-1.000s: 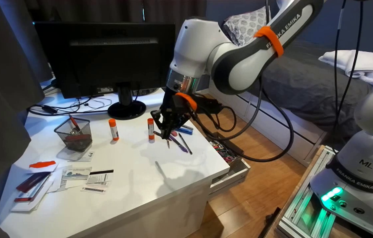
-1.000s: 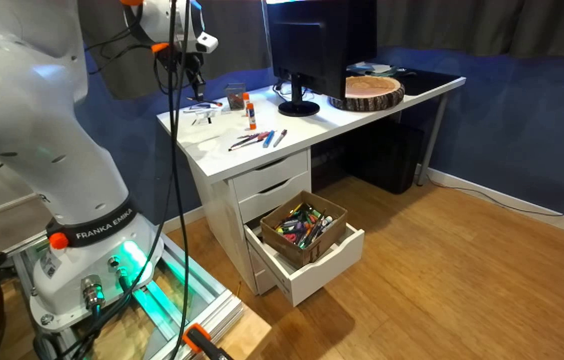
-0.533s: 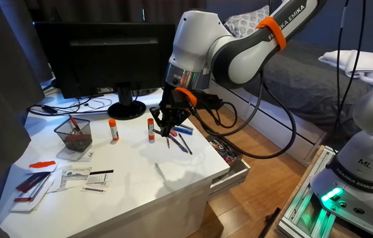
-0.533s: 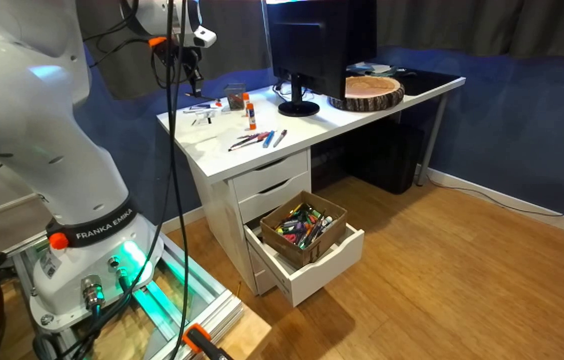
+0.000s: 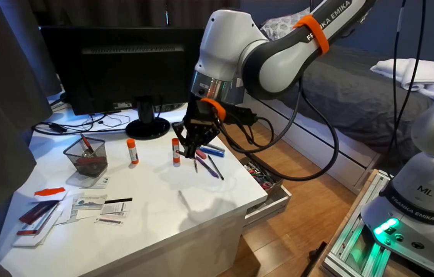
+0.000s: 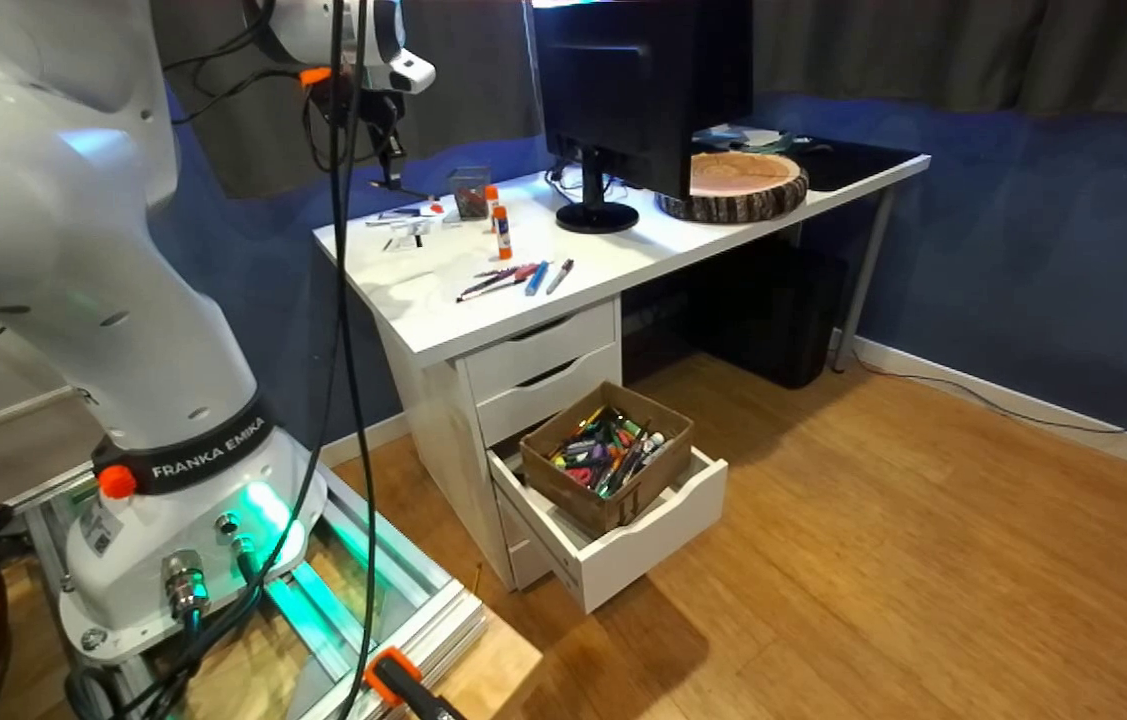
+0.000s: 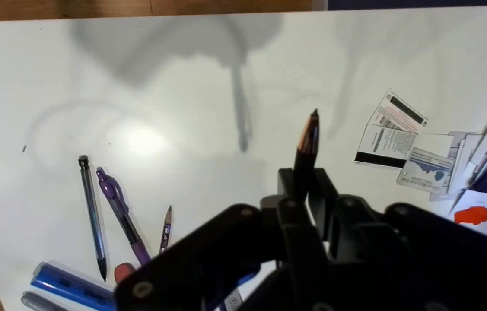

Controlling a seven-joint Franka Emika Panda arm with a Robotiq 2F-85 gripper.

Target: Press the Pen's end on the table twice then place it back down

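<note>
The pen (image 7: 309, 140), dark with a copper-coloured tip, is between the fingertips of my gripper (image 7: 303, 179) in the wrist view, its tip pointing away past the fingers. My gripper (image 5: 190, 152) is shut on the pen. In an exterior view the pen (image 5: 180, 153) sticks out sideways from the fingertips, roughly level. In an exterior view the gripper (image 6: 391, 178) holds the pen (image 6: 411, 191) in the air, apart from the table (image 6: 423, 320). The pen's middle is hidden by the fingers. The white table (image 5: 155, 215) lies below, with the arm's shadow on it.
Two glue sticks (image 5: 132, 151) stand upright near a mesh cup (image 5: 86, 157) and a monitor (image 5: 124, 69). A purple pen (image 7: 124, 216), a mechanical pencil (image 7: 92, 211) and a blue marker (image 7: 72, 287) lie nearby. Cards (image 7: 388, 144) lie aside. A drawer (image 6: 653, 550) stands open.
The arm and gripper have risen a little and shifted slightly left in an exterior view, with the pen still held. The objects on the table have not moved.
</note>
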